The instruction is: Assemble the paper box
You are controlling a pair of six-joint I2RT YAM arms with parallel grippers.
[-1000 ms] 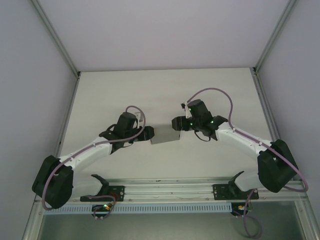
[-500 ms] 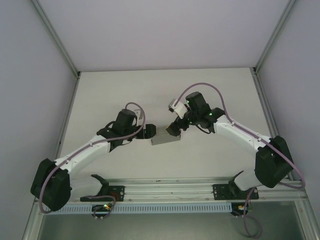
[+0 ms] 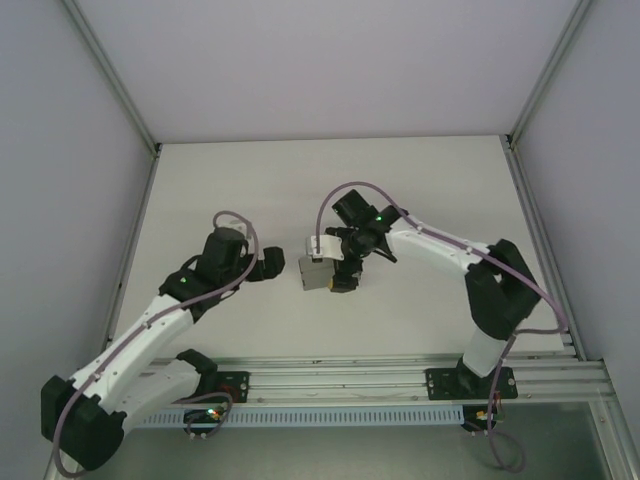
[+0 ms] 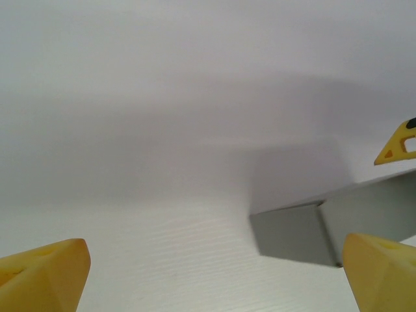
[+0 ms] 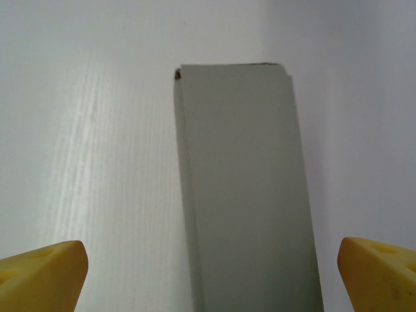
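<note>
Yellow-tipped and spread wide, the left gripper point(image 3: 276, 263) sits just left of the paper box point(image 3: 314, 274), apart from it and holding nothing. The box, plain grey cardboard folded into a low shape, lies flat on the white table point(image 3: 220, 180). In the left wrist view one grey corner of it faces the camera. Over the box's right side hangs the right gripper point(image 3: 340, 282), its jaws also spread. In the right wrist view the box runs lengthwise between the yellow fingertips point(image 5: 42, 270), touching neither.
</note>
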